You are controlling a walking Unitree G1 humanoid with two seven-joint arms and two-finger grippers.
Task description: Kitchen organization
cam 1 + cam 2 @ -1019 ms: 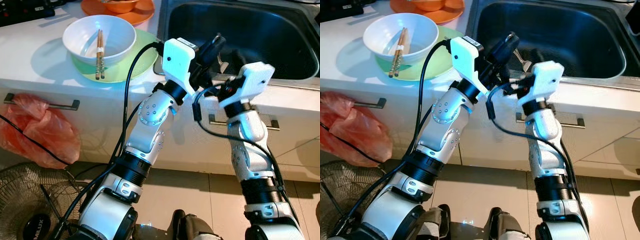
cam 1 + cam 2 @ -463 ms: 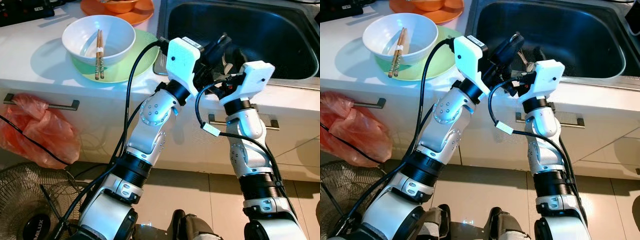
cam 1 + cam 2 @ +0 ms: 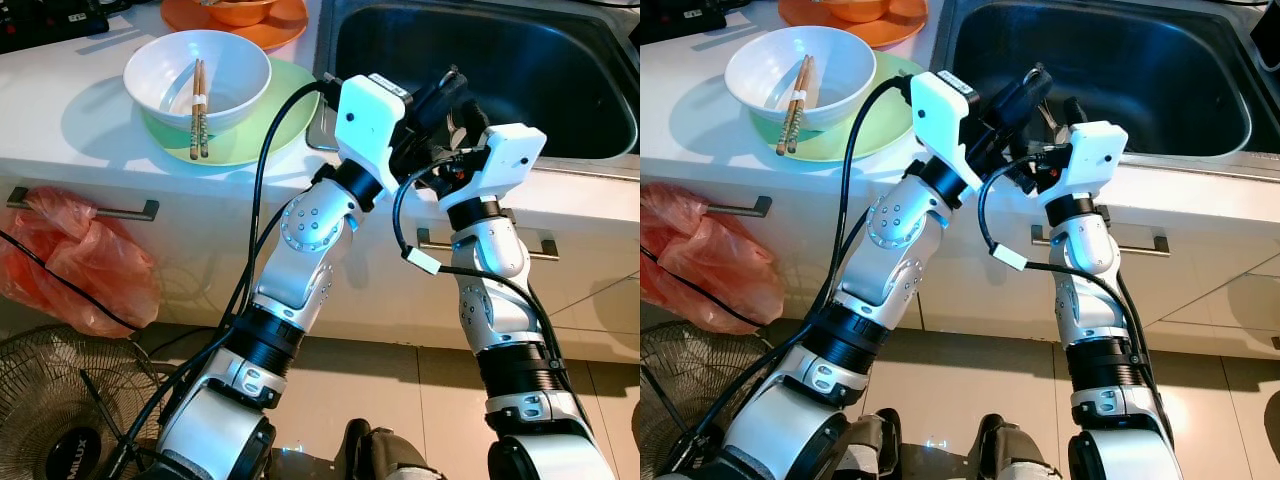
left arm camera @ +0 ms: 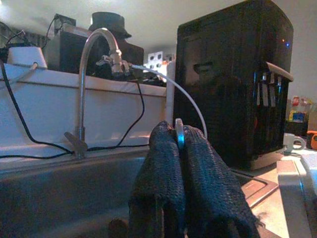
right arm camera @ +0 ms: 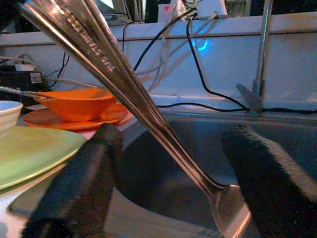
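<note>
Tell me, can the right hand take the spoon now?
Probably yes: the right hand is open, its fingers on either side of the spoon, which the left hand holds out.

The two head cameras look steeply down from above the robot at the counter edge, both arms rising through the middle — sink (image 3: 560, 60) far right, white bowl (image 3: 197, 75) far left, floor at the near edge. The right eye view sits slightly to the right, sharing almost the whole scene. The left wrist camera looks low along its closed black fingers (image 4: 190, 193) across the basin toward the faucet (image 4: 94, 84) and back wall. The right wrist camera, very near a metal utensil handle (image 5: 133, 94), faces the same faucet (image 5: 260, 54) and wall — also the orange dish (image 5: 77, 104) on the counter.
</note>
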